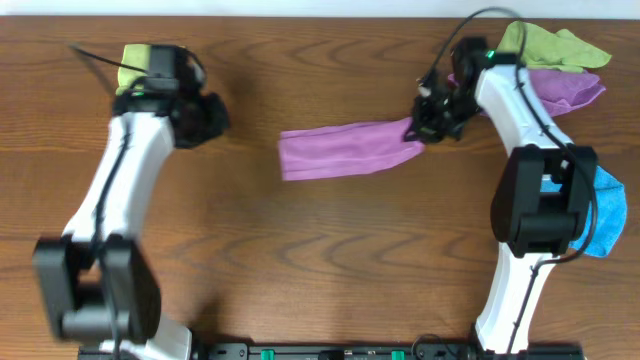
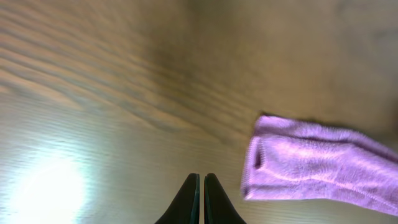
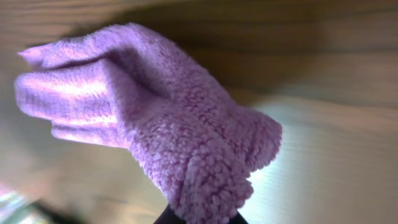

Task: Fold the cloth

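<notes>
From above, the magenta-purple cloth (image 1: 345, 150) lies as a long rumpled band on the wooden table (image 1: 300, 260). Its near end is caught in the right gripper (image 1: 425, 128), and the rest trails away from the fingers toward the middle of the table. I judge this hold is meant to carry that end over the rest for a fold. The right arm reaches forward, bent at the elbow, its wrist angled down onto the cloth. A paler lilac cloth (image 1: 572, 90) and a lime-green cloth (image 1: 555, 45) lie behind that gripper, and a blue cloth (image 1: 608, 215) sits beside its arm. The left gripper (image 1: 215, 118) is well apart from the band's free end, its arm stretched forward over a second lime-green cloth (image 1: 133, 68), moving quickly. In the left wrist view, the left fingers (image 2: 189, 202) are pressed together on nothing above bare wood, and the band's end (image 2: 311, 168) lies ahead and to one side. In the right wrist view, the fleecy cloth (image 3: 155, 112) fills part of the frame. It is pinched at its edge between the dark fingertips (image 3: 169, 218) and seems to rise a little off the table ahead of them.
</notes>
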`<state>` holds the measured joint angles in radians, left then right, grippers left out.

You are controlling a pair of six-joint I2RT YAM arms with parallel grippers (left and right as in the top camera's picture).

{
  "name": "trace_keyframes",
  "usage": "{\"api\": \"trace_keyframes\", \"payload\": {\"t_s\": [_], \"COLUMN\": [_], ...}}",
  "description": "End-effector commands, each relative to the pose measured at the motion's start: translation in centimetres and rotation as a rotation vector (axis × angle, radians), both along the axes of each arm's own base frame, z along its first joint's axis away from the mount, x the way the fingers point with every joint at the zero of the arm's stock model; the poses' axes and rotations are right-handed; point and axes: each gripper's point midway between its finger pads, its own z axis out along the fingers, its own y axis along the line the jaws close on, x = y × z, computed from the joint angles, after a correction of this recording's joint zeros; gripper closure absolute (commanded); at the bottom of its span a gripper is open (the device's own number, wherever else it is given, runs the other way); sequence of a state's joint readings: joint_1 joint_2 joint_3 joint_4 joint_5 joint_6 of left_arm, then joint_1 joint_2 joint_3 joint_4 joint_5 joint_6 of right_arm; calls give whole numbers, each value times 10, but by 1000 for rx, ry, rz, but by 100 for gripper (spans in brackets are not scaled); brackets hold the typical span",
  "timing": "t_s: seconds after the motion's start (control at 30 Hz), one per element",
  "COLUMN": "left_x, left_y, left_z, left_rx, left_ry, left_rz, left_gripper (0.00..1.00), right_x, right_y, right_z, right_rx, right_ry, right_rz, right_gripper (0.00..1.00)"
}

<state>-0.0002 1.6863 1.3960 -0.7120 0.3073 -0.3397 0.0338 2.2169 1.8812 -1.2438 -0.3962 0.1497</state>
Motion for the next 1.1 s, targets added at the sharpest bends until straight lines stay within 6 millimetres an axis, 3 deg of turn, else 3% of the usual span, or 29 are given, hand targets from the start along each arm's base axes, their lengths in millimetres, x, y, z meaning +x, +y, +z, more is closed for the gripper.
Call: {"api": "trace_keyframes", "payload": {"t_s": [0.0,0.13,0.27,0.5,0.87,1.07], "left_x": [-9,-17,-21,-27,-30,-30], "left_y": [12,14,12,12,12,12], "left_z": [19,28,28,25,24,23], "left_rx": [2,2,-8,-10,-10,-9], "left_ry": [-18,-23,-6,21,32,32], "left_rz": [30,37,36,35,35,34], "left_gripper": [94,94,94,94,94,94], "right_x": [17,24,24,4,-11,-13], "right_y": [-44,-9,43,100,137,141], "right_z": [21,18,1,-31,-37,-21], "right_rx": [-320,-344,-350,-357,-369,-373], "right_ry": [-73,-128,-163,-136,-156,-156], "right_rz": [-40,38,140,277,368,379], "right_gripper": [99,98,99,99,99,99]}}
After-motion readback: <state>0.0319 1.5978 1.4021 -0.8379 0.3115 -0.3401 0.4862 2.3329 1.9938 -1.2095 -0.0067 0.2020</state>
